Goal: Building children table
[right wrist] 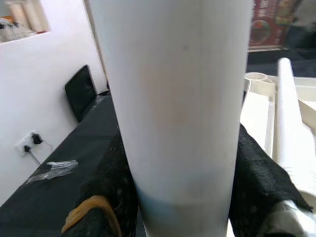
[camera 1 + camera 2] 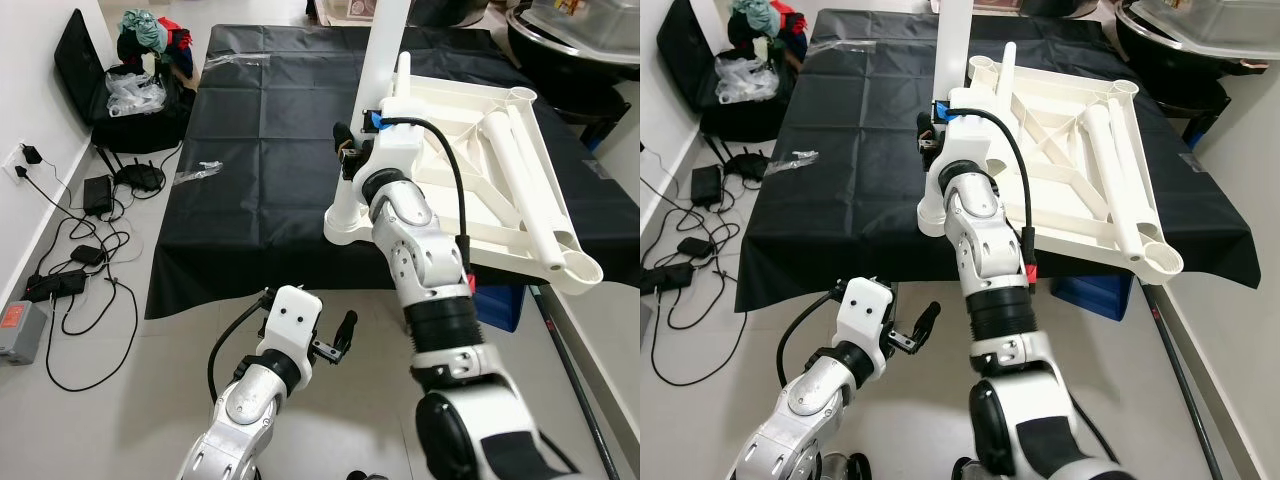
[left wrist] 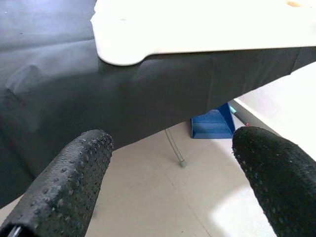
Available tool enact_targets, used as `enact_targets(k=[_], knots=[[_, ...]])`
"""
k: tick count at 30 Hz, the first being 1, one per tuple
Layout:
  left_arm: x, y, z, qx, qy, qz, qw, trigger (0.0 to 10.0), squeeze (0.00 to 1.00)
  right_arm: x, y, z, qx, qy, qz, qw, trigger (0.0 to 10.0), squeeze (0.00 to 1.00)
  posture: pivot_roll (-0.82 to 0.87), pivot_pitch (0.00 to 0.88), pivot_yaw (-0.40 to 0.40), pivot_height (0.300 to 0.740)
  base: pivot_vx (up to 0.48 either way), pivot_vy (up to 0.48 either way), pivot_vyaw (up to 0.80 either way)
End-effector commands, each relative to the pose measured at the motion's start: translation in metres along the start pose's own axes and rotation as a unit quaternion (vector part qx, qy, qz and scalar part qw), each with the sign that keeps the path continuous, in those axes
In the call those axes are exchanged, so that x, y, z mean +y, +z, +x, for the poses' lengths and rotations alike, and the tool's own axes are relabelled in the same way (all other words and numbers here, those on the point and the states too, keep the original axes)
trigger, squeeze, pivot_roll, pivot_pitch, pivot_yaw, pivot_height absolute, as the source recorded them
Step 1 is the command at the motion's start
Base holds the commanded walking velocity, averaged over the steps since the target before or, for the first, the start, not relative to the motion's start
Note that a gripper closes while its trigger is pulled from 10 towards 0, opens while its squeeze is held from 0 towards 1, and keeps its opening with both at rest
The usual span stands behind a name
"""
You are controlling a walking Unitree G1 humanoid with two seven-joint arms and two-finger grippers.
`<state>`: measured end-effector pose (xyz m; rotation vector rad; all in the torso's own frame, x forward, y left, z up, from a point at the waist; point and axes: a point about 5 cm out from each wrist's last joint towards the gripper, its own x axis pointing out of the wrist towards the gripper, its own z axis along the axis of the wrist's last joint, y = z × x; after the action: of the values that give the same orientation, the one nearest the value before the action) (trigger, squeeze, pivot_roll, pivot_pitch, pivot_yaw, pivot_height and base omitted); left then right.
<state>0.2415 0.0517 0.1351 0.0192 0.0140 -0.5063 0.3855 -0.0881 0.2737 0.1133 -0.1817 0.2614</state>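
A white table leg was gripped upright by the right end effector, its foot seated in the near corner socket of the upturned tabletop just below the grasp. That corner overhung the edge of the black-draped surface. A tilted push could have jammed the leg or tipped the tabletop off. The left end effector was held wide and empty, low beneath that edge.
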Motion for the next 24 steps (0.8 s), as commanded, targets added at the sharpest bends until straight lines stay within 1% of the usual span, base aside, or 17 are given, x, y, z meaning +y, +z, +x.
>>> enact_targets(k=[1,2,3,4,5,6,8,11,12,16,17,19,20,21,22,23,24], knots=[[-0.001,-0.005,-0.001,0.013,0.001,-0.001,1.000,10.0,0.00,-0.006,-0.003,0.001,0.014,0.016,0.017,1.000,10.0,0.00,0.14,0.168,-0.057,0.740,0.000,0.000,0.00],[-0.001,-0.005,-0.001,0.013,0.001,-0.001,1.000,10.0,0.00,-0.006,-0.003,0.001,0.014,0.016,0.017,1.000,10.0,0.00,0.14,0.168,-0.057,0.740,0.000,0.000,0.00],[0.000,-0.005,-0.001,0.014,0.001,-0.001,1.000,10.0,0.00,-0.009,0.000,0.003,0.023,0.054,0.029,0.998,10.0,0.00,0.14,0.167,-0.062,0.740,0.000,0.000,0.00],[0.000,-0.005,-0.001,0.014,0.001,-0.001,1.000,10.0,0.00,-0.009,0.000,0.003,0.023,0.054,0.029,0.998,10.0,0.00,0.14,0.167,-0.062,0.740,0.000,0.000,0.00],[0.000,-0.005,-0.001,0.014,0.001,-0.001,1.000,10.0,0.00,-0.011,0.001,0.003,0.036,0.107,0.034,0.993,10.0,0.00,0.13,0.172,-0.058,0.740,0.000,0.000,0.00],[0.000,-0.005,-0.001,0.014,0.001,-0.001,1.000,10.0,0.00,-0.011,0.001,0.003,0.036,0.107,0.034,0.993,10.0,0.00,0.13,0.172,-0.058,0.740,0.000,0.000,0.00],[0.000,-0.005,0.000,0.015,0.001,-0.001,1.000,10.0,0.00,-0.016,0.002,0.001,0.058,0.195,0.026,0.979,10.0,0.00,0.14,0.172,-0.061,0.740,0.000,0.000,0.00],[0.000,-0.005,0.000,0.015,0.001,-0.001,1.000,10.0,0.00,-0.016,0.002,0.001,0.058,0.195,0.026,0.979,10.0,0.00,0.14,0.172,-0.061,0.740,0.000,0.000,0.00],[0.000,-0.005,-0.001,0.014,0.001,-0.001,1.000,10.0,0.00,-0.019,0.003,0.002,0.061,0.206,0.020,0.976,10.0,1.00,0.14,0.172,-0.060,0.740,0.000,0.000,0.00],[0.000,-0.005,-0.001,0.014,0.003,-0.002,1.000,10.0,0.00,-0.019,0.005,0.005,0.054,0.208,0.023,0.976,10.0,1.00,0.14,0.179,-0.064,0.740,0.000,0.000,0.00],[0.000,-0.005,-0.001,0.014,0.003,-0.001,1.000,10.0,0.00,-0.016,0.007,0.007,0.047,0.219,0.032,0.974,10.0,0.00,0.14,0.182,-0.062,0.740,0.000,0.000,0.00],[0.000,-0.005,-0.001,0.014,0.003,-0.001,1.000,10.0,0.00,-0.016,0.007,0.007,0.047,0.219,0.032,0.974,10.0,0.00,0.14,0.182,-0.062,0.740,0.000,0.000,0.00],[0.001,-0.005,-0.001,0.015,0.004,-0.001,1.000,10.0,0.00,-0.014,0.009,0.008,0.043,0.231,0.037,0.971,10.0,0.00,0.14,0.182,-0.064,0.740,0.000,0.000,0.00],[0.000,-0.005,-0.001,0.015,0.003,-0.001,1.000,10.0,0.00,-0.012,0.012,0.008,0.030,0.260,0.041,0.964,10.0,0.00,0.14,0.160,-0.062,0.740,0.000,0.000,0.00],[0.000,-0.006,-0.002,0.015,0.003,-0.001,1.000,10.0,0.00,-0.010,0.014,0.007,0.023,0.280,0.043,0.959,10.0,0.00,0.14,0.160,-0.062,0.740,0.000,0.000,0.00],[0.000,-0.006,-0.002,0.015,0.003,-0.001,1.000,10.0,0.00,-0.010,0.014,0.007,0.023,0.280,0.043,0.959,10.0,0.00,0.14,0.160,-0.062,0.740,0.000,0.000,0.00],[-0.001,-0.006,-0.002,0.016,0.001,0.000,1.000,10.0,0.00,-0.010,0.019,0.007,0.013,0.304,0.039,0.952,10.0,0.00,0.14,0.151,-0.060,0.740,0.000,0.000,0.00]])
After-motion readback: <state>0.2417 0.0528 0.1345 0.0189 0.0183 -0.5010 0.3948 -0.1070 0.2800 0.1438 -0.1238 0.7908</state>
